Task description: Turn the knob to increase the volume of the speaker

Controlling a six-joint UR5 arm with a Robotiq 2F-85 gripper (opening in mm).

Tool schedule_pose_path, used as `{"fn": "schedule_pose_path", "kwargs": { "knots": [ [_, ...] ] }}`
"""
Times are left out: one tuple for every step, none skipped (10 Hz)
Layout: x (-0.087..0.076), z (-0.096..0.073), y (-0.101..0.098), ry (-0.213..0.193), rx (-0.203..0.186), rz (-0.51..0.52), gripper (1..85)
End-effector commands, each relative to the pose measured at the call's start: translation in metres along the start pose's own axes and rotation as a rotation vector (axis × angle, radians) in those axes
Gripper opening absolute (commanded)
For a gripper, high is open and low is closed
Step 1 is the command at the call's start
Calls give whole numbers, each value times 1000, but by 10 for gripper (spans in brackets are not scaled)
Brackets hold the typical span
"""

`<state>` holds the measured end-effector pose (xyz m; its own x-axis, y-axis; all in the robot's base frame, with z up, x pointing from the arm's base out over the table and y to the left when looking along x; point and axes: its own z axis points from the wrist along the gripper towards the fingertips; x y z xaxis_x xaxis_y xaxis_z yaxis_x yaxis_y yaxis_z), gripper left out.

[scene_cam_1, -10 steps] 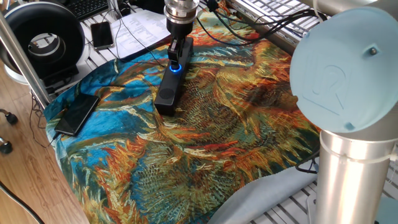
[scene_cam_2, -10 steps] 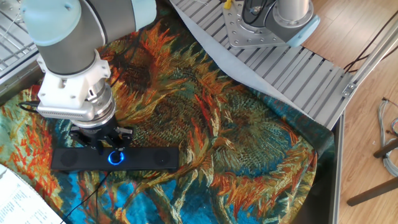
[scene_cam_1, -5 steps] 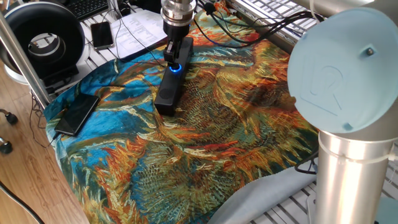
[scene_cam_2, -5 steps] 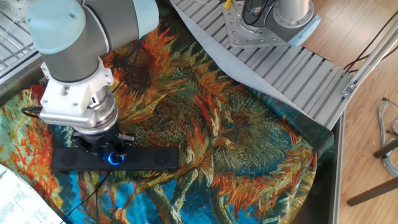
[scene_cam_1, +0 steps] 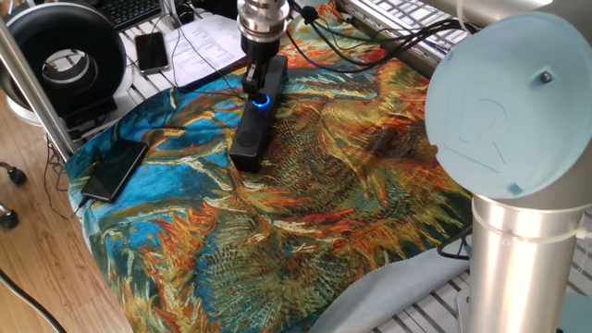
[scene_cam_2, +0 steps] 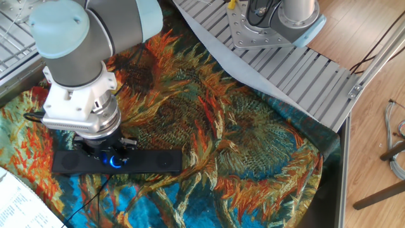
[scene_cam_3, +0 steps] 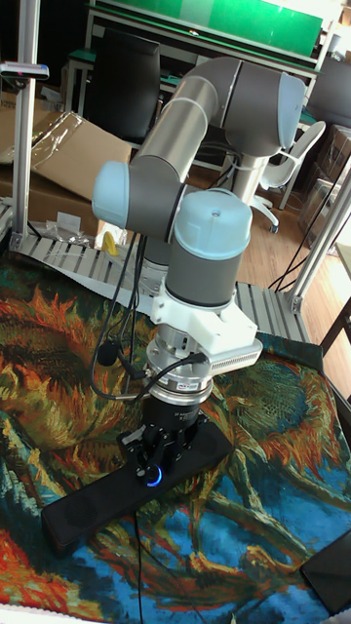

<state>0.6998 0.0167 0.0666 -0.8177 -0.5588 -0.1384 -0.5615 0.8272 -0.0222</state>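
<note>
Since a second ago the wrist has sunk a little lower over the dial and seems to have turned slightly about its own axis, while the bar beneath it has not shifted on the cloth.

The small round black knob (scene_cam_2: 114, 161), ringed in glowing blue, sits partway along the top face of the long, slim matte-black speaker (scene_cam_2: 152, 161), which lies flat on the sunflower-patterned cloth (scene_cam_1: 333, 213). The black two-finger gripper (scene_cam_3: 156, 466) stands upright directly over the knob, its fingers down around the blue ring; they look drawn in close on the dial, but the fingers hide the contact, so I cannot tell whether they truly grip it or only flank it.

Further out, a flat black phone (scene_cam_1: 114, 170) lies near the cloth's edge, well apart from the speaker, and a big round black-and-white ring-shaped device (scene_cam_1: 65, 57) stands beyond the cloth beside loose papers (scene_cam_1: 211, 42).

Judging from this, the turning step is under way. The main risk is slip: a knob this narrow gives the fingers little to bite, so they could rotate around it without moving it. The speaker is also loose on soft fabric, so an off-centre twist might swing the whole bar instead. Pressing down too hard could bind the dial.
</note>
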Motion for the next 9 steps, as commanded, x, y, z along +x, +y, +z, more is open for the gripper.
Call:
{"fn": "schedule_pose_path", "kwargs": {
  "knots": [
    [-1,7,3,-5,14,-6,420],
    [0,10,2,-14,16,-8,420],
    [1,11,4,-24,5,-8,420],
    [3,10,3,-19,9,-10,423],
    [5,9,2,-17,13,-9,423],
    [6,8,1,-17,15,-11,423],
    [7,9,1,-20,13,-12,423],
    [8,7,1,-17,13,-14,423],
    [12,5,1,-7,16,-18,420]
  ]
}}
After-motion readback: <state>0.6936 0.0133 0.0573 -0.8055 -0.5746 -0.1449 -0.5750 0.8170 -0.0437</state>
